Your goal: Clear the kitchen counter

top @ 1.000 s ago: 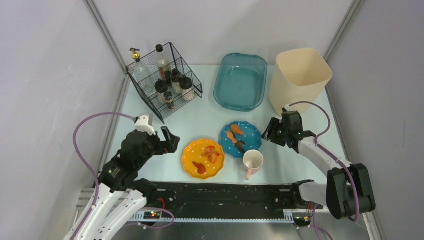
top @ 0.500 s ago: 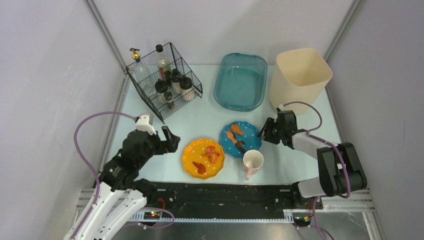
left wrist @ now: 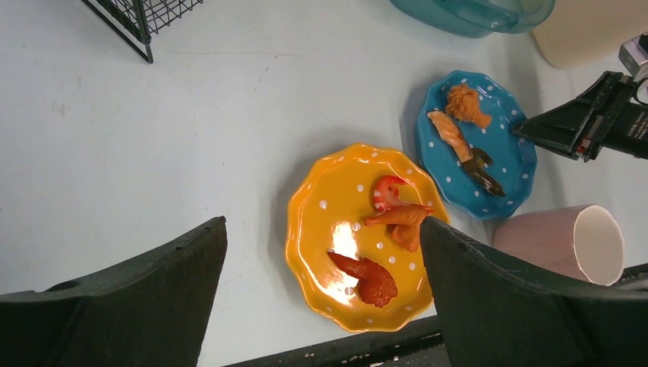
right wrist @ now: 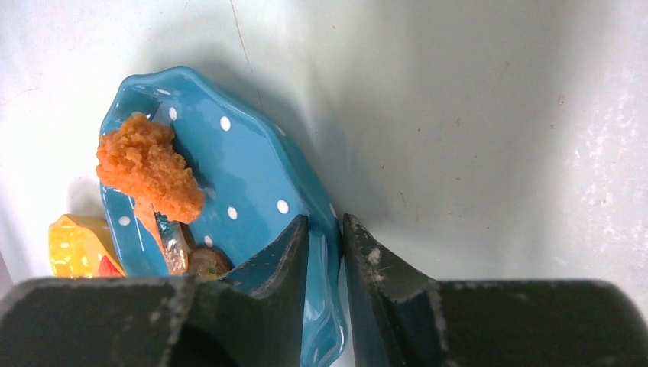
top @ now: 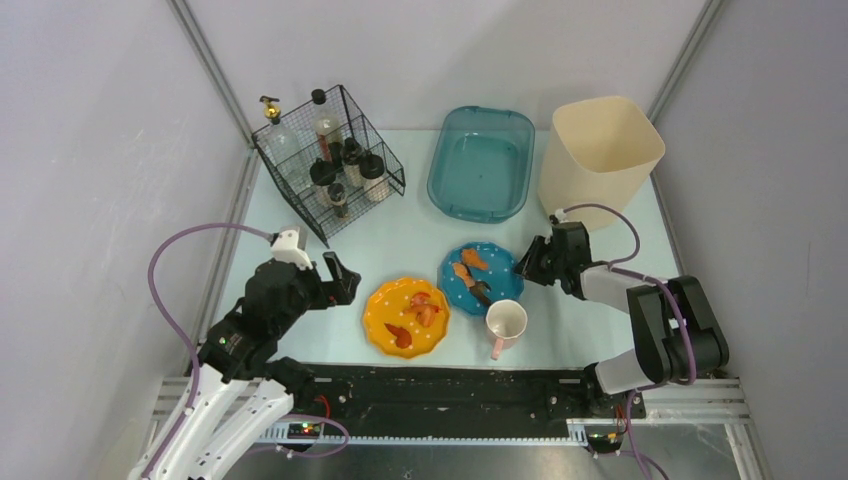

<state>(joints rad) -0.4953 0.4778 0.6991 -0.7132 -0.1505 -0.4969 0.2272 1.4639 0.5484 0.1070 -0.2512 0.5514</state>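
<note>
On the pale mint-blue kitchen counter (top: 400, 245) a blue dotted plate (top: 497, 262) carries fried food pieces (right wrist: 149, 168). My right gripper (top: 522, 265) is shut on that plate's right rim (right wrist: 325, 252), one finger inside and one outside; the plate rests on the counter. An orange dotted plate (top: 380, 310) with shrimp and red pieces (left wrist: 370, 275) lies left of it. My left gripper (top: 345, 280) is open and empty, just left of and above the orange plate (left wrist: 321, 229). A pink mug (top: 505, 325) lies near the front.
A teal tub (top: 480, 165) and a cream bin (top: 598, 155) stand at the back right. A wire basket (top: 330, 160) of bottles stands at the back left. A black rail (top: 450, 385) runs along the front edge.
My right gripper has moved left and down to the blue plate's rim and closed on it. The left arm has not moved.
</note>
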